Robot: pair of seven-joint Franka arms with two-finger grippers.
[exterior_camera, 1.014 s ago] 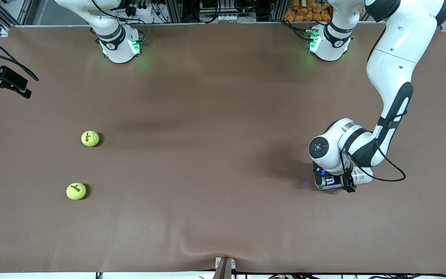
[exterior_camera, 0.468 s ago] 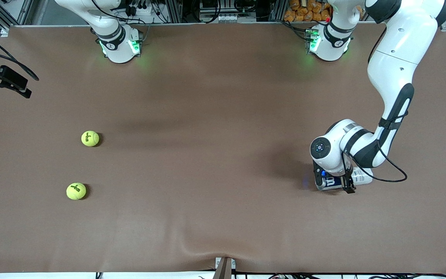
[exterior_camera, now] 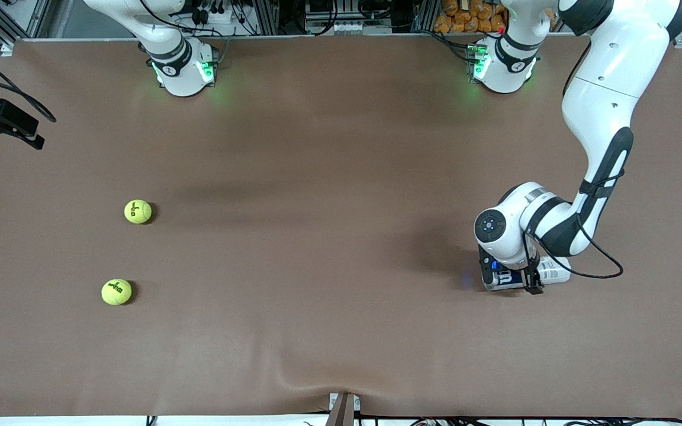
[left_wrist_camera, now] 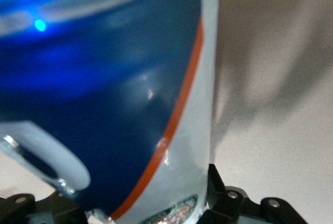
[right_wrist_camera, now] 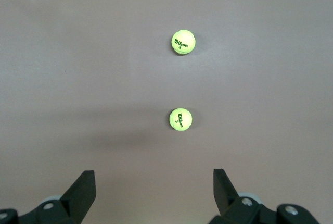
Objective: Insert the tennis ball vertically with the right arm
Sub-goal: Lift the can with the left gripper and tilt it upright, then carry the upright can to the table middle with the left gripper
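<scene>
Two yellow-green tennis balls lie on the brown table toward the right arm's end, one (exterior_camera: 138, 211) farther from the front camera than the other (exterior_camera: 116, 291). Both show in the right wrist view (right_wrist_camera: 183, 42) (right_wrist_camera: 180, 119). My right gripper (right_wrist_camera: 153, 182) hangs open and empty high over the table, well clear of them. A blue and white tennis ball can (exterior_camera: 554, 272) lies on its side toward the left arm's end. My left gripper (exterior_camera: 510, 279) is down on it, its fingers just starting to close around the can's sides. The can (left_wrist_camera: 104, 78) fills the left wrist view between the fingers (left_wrist_camera: 221, 198).
A black cabled part (exterior_camera: 3, 121) shows at the view's edge at the right arm's end. The brown table cover (exterior_camera: 329, 236) has a ripple near its front edge, by a small bracket (exterior_camera: 343, 408).
The left arm's wrist shifted very slightly over the can a second ago, then held still. The black cabled part moved a little. The balls have not moved.
</scene>
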